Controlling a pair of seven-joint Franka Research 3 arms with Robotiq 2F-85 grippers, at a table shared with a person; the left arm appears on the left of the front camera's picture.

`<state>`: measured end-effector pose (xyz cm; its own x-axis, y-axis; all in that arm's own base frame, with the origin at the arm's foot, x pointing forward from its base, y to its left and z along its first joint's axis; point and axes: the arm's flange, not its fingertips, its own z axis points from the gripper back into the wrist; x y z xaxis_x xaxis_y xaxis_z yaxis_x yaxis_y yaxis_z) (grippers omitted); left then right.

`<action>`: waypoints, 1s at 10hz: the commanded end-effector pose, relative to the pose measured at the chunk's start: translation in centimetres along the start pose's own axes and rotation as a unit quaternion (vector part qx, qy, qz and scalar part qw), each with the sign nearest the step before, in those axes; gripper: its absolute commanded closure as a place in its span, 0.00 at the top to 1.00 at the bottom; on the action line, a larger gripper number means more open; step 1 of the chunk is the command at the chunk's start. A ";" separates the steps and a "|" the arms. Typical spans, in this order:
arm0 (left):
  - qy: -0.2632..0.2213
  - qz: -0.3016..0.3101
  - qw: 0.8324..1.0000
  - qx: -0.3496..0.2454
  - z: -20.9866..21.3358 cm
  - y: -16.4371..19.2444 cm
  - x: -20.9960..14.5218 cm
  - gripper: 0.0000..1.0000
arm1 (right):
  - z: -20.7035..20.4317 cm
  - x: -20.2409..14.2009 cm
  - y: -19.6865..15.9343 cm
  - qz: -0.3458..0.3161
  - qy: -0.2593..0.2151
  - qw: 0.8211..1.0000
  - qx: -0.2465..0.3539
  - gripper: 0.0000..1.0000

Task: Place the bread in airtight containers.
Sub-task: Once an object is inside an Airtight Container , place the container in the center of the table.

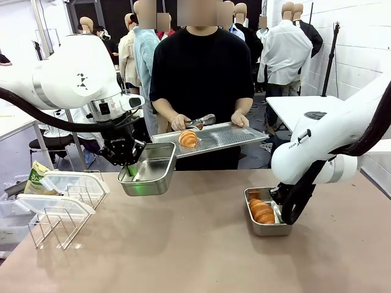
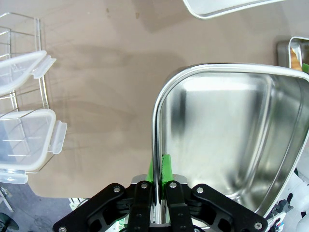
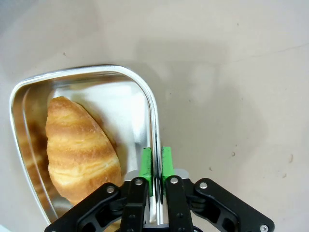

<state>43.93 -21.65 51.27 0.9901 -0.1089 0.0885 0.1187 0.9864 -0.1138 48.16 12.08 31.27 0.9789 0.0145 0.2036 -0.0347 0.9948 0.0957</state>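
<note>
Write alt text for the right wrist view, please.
The right gripper pinches the side rim of a shiny steel container that holds one golden, ridged roll. The container sits on a brown table.

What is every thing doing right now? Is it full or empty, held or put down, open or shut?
left gripper: shut on the empty pan's wall.
empty pan: lifted, tilted, lidless.
right gripper: shut on the filled pan's wall.
filled pan: on the table, lidless, one bread inside.
tray: held by the person, carrying the other bread.
tongs: in the person's hand.
lids: off, on the wire rack.
</note>
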 end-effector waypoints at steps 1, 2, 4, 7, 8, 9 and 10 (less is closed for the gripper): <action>-0.003 0.002 1.000 0.005 0.4 0.2 0.0 0.00 | 0.6 0.2 0.0 -0.004 0.000 1.000 0.006 0.66; -0.003 0.002 1.000 0.005 0.4 0.2 0.0 0.00 | 0.8 0.2 0.0 -0.008 0.000 1.000 0.000 0.85; -0.003 0.002 1.000 0.005 0.4 0.2 0.0 0.00 | 1.2 0.4 0.1 -0.009 0.002 1.000 -0.002 1.00; -0.003 0.002 1.000 0.005 0.4 0.2 0.0 0.00 | 1.2 0.5 0.1 -0.009 0.010 1.000 -0.004 1.00; -0.003 0.002 1.000 0.005 0.4 0.2 0.0 0.00 | 1.1 0.5 0.1 -0.009 0.011 1.000 -0.005 1.00; -0.003 0.002 1.000 0.005 0.4 0.2 0.0 0.00 | 1.1 0.6 0.1 -0.009 0.014 1.000 -0.009 1.00; -0.003 0.002 1.000 0.005 0.4 0.2 0.0 0.00 | 1.2 0.8 0.3 -0.008 0.015 1.000 -0.013 1.00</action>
<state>43.93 -21.64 51.27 0.9901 -0.1086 0.0885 0.1184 0.9864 -0.1138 48.06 11.67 32.18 0.9829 0.0102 0.1839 -0.0270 0.9957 0.0890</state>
